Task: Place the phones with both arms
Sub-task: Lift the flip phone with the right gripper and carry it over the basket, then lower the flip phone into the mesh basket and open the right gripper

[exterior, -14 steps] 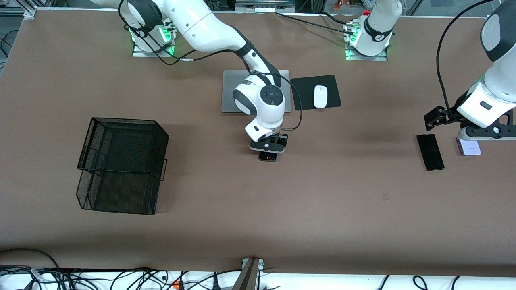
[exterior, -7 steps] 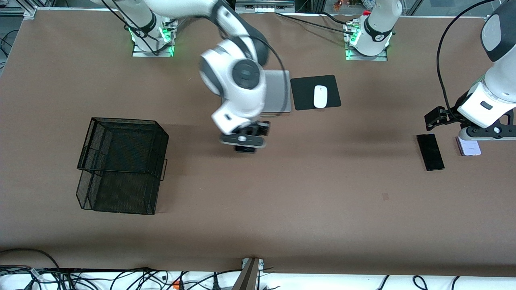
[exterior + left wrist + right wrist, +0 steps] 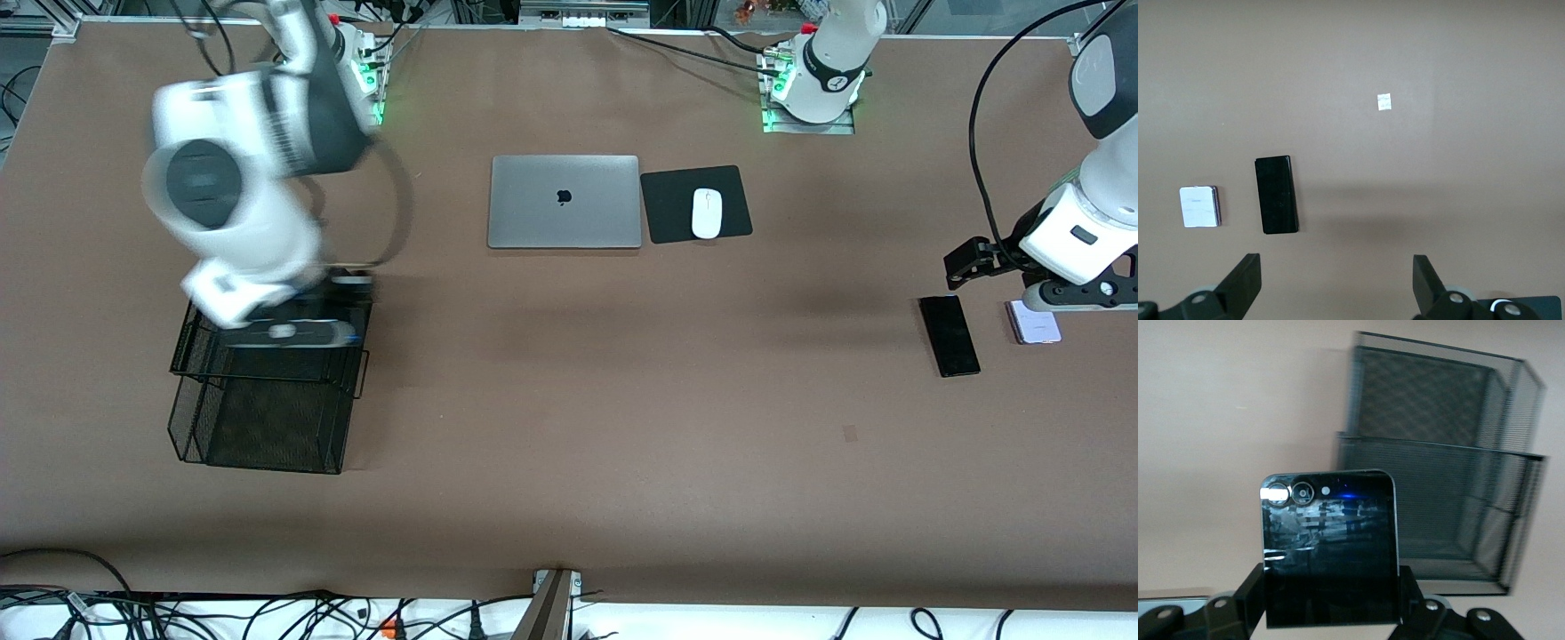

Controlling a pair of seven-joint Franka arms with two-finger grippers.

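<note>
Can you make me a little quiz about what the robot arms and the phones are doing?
1. True or false: the right end effector holds a black phone.
2. What is that end effector over? A) laptop B) mesh basket C) mouse
3. How many phones lie on the table by the left end effector?

Key
1. True.
2. B.
3. Two: the long black phone and the pale phone. The left end effector hangs open above them.

Glossy glass-like squarish black phone (image 3: pixel 1329 547), black wire-mesh basket (image 3: pixel 267 391) (metal), matt brown tabletop (image 3: pixel 622 427)
</note>
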